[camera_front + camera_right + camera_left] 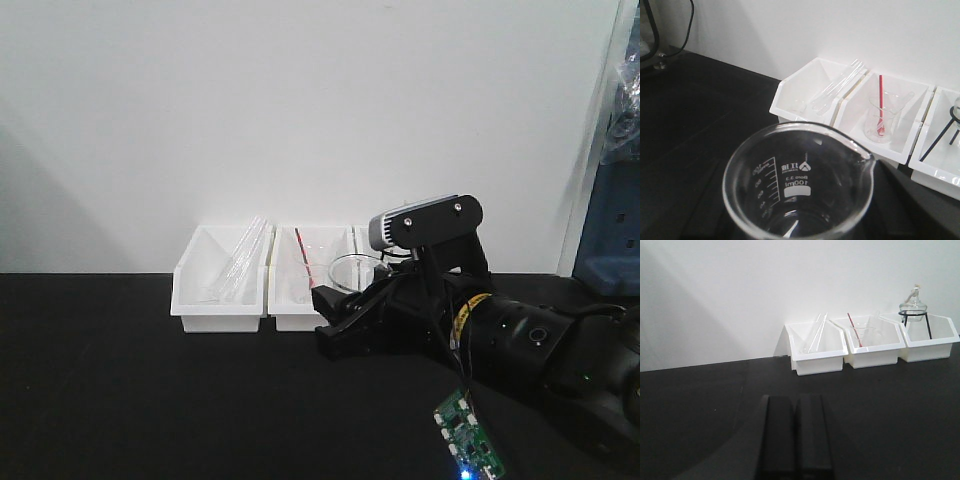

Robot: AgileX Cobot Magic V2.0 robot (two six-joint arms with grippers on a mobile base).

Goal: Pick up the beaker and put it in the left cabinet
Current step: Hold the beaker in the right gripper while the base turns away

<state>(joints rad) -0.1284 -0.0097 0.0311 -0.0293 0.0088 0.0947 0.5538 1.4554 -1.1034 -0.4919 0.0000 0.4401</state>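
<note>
The beaker (797,185) is clear glass with a spout and "100ml" marks, and it fills the lower part of the right wrist view. In the front view the beaker (352,270) sits in my right gripper (345,305), just in front of the white bins and above the black table. The right gripper is shut on it, and its fingers hide the lower part of the glass. My left gripper (795,399) is shut and empty, low over the black table, well in front of the bins. The left cabinet is out of view.
Three white bins stand against the wall: one with glass tubes (816,345), one with a glass vessel and red rod (860,337), one with a round flask on a black tripod (914,307). A blue object (610,235) stands at the right edge.
</note>
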